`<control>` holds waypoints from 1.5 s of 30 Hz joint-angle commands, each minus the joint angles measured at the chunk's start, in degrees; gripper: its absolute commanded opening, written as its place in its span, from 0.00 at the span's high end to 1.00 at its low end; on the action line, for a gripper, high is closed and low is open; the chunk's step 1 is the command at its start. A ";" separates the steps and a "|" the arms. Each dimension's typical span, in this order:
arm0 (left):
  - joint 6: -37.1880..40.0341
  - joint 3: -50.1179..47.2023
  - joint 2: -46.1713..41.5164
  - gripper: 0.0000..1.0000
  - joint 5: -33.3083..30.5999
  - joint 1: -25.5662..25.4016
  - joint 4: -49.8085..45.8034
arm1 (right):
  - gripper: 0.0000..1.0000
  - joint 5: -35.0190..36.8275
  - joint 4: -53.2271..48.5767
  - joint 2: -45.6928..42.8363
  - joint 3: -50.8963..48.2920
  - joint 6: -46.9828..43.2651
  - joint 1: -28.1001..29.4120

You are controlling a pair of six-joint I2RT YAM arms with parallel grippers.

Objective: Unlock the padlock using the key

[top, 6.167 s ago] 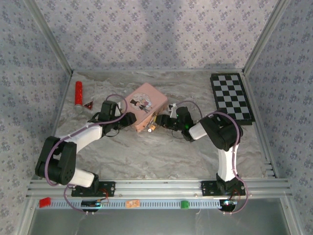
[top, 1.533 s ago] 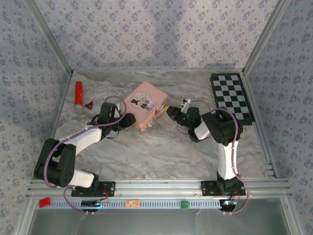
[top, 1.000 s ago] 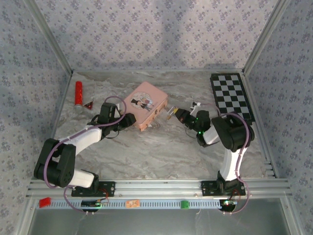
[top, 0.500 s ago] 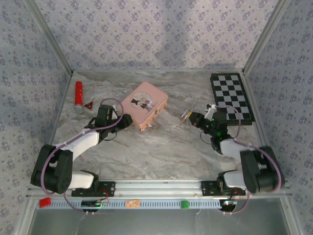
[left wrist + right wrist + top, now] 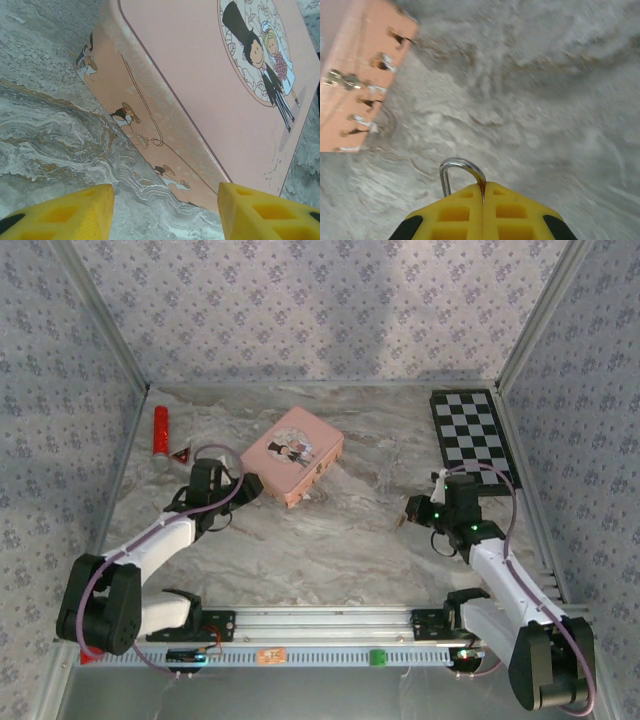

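Marble-patterned table (image 5: 330,550) inside a booth of flowered wallpaper walls (image 5: 330,310). Item one: padlock (image 5: 462,160) — its thin metal shackle loop stands out above the yellow pads of the right gripper (image 5: 483,187), which are pressed together on the lock. The body is hidden below them, so whether the key sits in it cannot be told. Location: above bare table right of centre, well apart from the pink tin (image 5: 292,452). Progress, as a judgement: with the lock carried clear of the tin, the unlocking looks done or close to it; what remains is likely only setting the lock down. Whether the shackle is truly sprung open is unclear. Right arm: reaches forward low from its base, forearm angled inward, wrist camera looking down at the table with the tin's side wall at the far left. Left gripper (image 5: 165,212): fingers spread wide and holding nothing, aimed at the tin's near side and just short of it; its arm lies low and long across the table. Also present — checkerboard (image 5: 473,438), far right; red cylinder (image 5: 160,430), far left.
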 commanded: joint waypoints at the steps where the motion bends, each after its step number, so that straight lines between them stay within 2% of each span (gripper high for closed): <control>1: -0.04 -0.25 -1.39 0.43 -0.73 0.49 0.03 | 1.00 4.29 -9.51 -0.38 3.88 -2.55 -0.15; 8: -0.33 -0.77 -1.73 0.43 -0.75 0.58 -0.66 | 1.00 9.32 -14.91 4.43 8.58 -5.40 2.12; 17: 0.26 -1.08 -3.72 0.43 -1.08 1.21 -2.05 | 1.00 8.62 -9.94 13.55 10.28 -7.27 2.62; 21: 0.52 -1.53 -4.33 0.43 -0.96 1.50 -2.42 | 0.96 8.88 -8.61 14.73 10.91 -7.54 2.59; 24: 0.63 -1.90 -4.86 0.43 -0.90 1.81 -2.56 | 0.91 8.78 -8.68 13.67 11.12 -7.64 2.63; 30: 2.56 -1.65 -6.85 0.42 -1.04 2.55 -4.24 | 0.73 4.95 -6.05 7.04 9.07 -8.04 2.63; 33: 4.76 -1.56 -8.72 0.41 -1.30 3.34 -5.41 | 0.62 3.41 -3.58 2.48 7.65 -8.54 2.63; 35: 6.91 -1.56 -10.65 0.41 -2.06 3.87 -6.65 | 0.51 3.09 -2.12 -0.56 7.01 -10.15 2.59; 40: 10.10 -3.42 -21.22 0.40 -7.70 4.10 -8.23 | 0.44 8.99 -1.57 -6.47 7.58 -13.73 1.74; 45: 14.04 -4.87 -30.91 0.38 -15.28 4.02 -9.63 | 0.36 13.97 4.19 -11.04 6.66 -13.41 0.60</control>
